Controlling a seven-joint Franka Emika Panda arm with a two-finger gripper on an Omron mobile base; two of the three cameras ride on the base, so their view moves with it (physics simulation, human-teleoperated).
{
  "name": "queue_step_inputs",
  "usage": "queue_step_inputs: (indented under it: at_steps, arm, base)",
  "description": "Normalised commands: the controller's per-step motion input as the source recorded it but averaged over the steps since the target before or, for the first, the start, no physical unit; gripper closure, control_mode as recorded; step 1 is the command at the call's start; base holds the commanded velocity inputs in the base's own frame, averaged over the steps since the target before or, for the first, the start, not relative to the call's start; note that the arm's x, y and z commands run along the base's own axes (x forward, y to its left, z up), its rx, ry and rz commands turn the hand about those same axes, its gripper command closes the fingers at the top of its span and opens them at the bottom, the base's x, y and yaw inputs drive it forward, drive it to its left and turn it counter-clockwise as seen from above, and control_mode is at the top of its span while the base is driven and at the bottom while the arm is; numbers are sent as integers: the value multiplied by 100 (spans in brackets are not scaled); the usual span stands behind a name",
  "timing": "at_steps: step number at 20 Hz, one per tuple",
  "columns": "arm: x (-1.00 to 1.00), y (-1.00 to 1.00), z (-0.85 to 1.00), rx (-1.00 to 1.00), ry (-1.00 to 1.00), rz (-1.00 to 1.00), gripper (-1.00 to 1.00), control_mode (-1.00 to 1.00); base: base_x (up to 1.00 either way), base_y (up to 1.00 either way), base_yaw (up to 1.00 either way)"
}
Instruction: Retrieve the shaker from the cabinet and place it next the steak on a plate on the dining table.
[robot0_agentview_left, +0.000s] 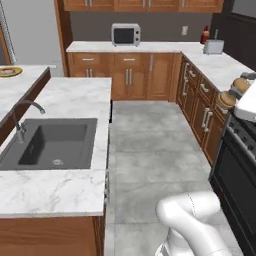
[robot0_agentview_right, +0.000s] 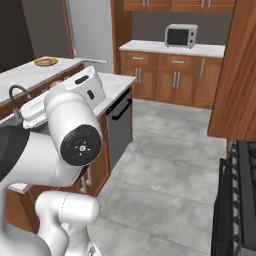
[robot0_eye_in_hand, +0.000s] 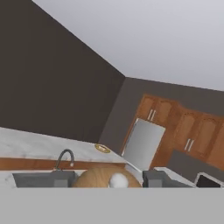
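My gripper (robot0_eye_in_hand: 107, 182) is shut on the brown wooden shaker (robot0_eye_in_hand: 94, 179), whose bulbous body and pale knob fill the gap between the fingers. In the left base view the shaker (robot0_agentview_left: 229, 98) hangs at the far right, over the stove side of the aisle. The gold-rimmed plate (robot0_agentview_left: 9, 71) lies on the raised far part of the marble dining table (robot0_agentview_left: 65, 95), well to the left of the gripper, with a small reddish steak (robot0_agentview_left: 7, 71) on it. The same plate (robot0_agentview_right: 46, 62) (robot0_eye_in_hand: 102, 148) looks tiny. A reddish-brown cabinet door (robot0_agentview_right: 240, 75) hangs at the right.
A grey sink (robot0_agentview_left: 52, 142) with a curved faucet (robot0_agentview_left: 22, 115) is set into the island. A grey-tiled aisle (robot0_agentview_left: 150, 150) runs between the island and the base cabinets. A dark stove (robot0_agentview_left: 235, 170) stands to the right. A microwave (robot0_agentview_left: 125, 34) and a toaster (robot0_agentview_left: 213, 46) sit on the back counter.
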Motion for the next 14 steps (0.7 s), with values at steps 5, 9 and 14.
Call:
queue_step_inputs:
  at_steps: [5,9,14]
  arm:
    - [0,0,0,0,0,0,100,100]
    - [0,0,0,0,0,0,100,100]
    - [0,0,0,0,0,0,100,100]
  base:
    - [75,1,22]
    - [100,0,13]
    - [100,0,9]
